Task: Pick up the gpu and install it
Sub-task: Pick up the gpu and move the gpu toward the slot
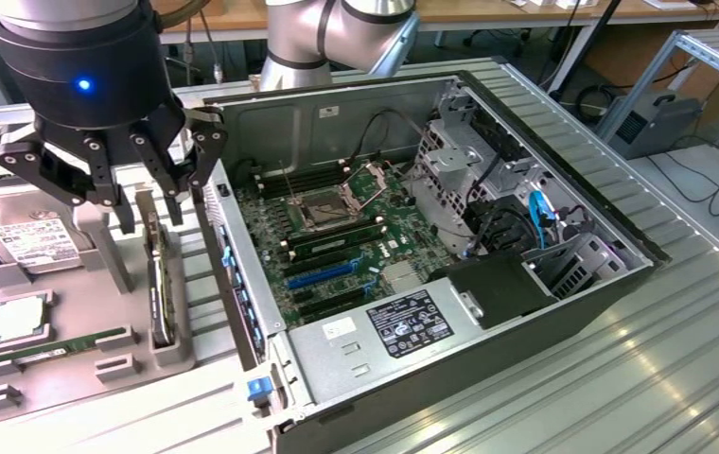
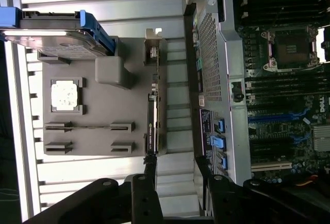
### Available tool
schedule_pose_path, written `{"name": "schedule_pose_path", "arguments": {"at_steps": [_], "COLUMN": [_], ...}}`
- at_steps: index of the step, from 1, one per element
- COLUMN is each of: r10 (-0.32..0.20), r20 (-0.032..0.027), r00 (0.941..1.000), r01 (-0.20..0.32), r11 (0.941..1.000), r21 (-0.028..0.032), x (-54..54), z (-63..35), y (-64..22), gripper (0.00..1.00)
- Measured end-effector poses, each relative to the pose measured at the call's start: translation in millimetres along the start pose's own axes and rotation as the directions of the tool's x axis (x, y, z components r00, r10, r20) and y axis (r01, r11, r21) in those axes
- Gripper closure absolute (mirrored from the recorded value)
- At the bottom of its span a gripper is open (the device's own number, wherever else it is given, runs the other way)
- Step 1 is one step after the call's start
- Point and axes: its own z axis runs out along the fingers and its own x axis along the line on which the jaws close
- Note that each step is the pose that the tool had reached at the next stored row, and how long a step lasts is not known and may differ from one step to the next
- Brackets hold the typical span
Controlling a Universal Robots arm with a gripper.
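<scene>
Step in hand, as judged: approach to the pick, with no grasp made and nothing installed. The jaws are seen spread, with nothing pinched between them, hanging over the upper edge of the gpu (image 1: 154, 284) (image 2: 151, 121). The gpu is stood on edge in a slot of the grey parts fixture (image 2: 103, 105), its silvery bracket at the end farthest from the wrist camera. In the exterior view the card is placed at about 9 o'clock from the open computer case (image 1: 461, 331), just beside the case's rear panel. The same fixture carries a hard drive (image 1: 26, 236) at about 10 o'clock from the card, and a CPU (image 1: 19, 320) and a RAM stick (image 1: 57, 345) at about 8 o'clock. In the wrist view one finger (image 2: 149, 175) is lined up nearly with the card's edge and the other is set toward the case, so centring over the card cannot be confirmed; contact cannot be told either. The motherboard (image 1: 334, 236) is exposed, with the blue expansion slots (image 1: 322, 274) unoccupied at about 6 o'clock from the CPU socket (image 1: 332, 208). Judgement: the grasp calls for the card's thin edge to be bracketed evenly, the jaws closed across its flat faces, and a straight lift made clear of the slot. All is carried on the ribbed metal desk (image 1: 612, 378).
</scene>
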Motion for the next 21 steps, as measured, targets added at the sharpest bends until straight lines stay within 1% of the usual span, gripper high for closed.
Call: {"name": "schedule_pose_path", "arguments": {"at_steps": [5, 19, 21], "r10": [0.000, 0.000, 0.000], "r20": [0.0000, 0.0000, 0.0000], "r00": [1.0000, 1.0000, 1.0000], "r01": [0.000, 0.000, 0.000], "r11": [1.0000, 1.0000, 1.0000], "r21": [-0.0001, 0.0000, 0.0000], "x": [0.1, 0.1, 0.2], "z": [2.4, 5.0, 8.0], "y": [-0.1, -0.2, -0.3], "gripper": [0.58, 0.58, 0.58]}}
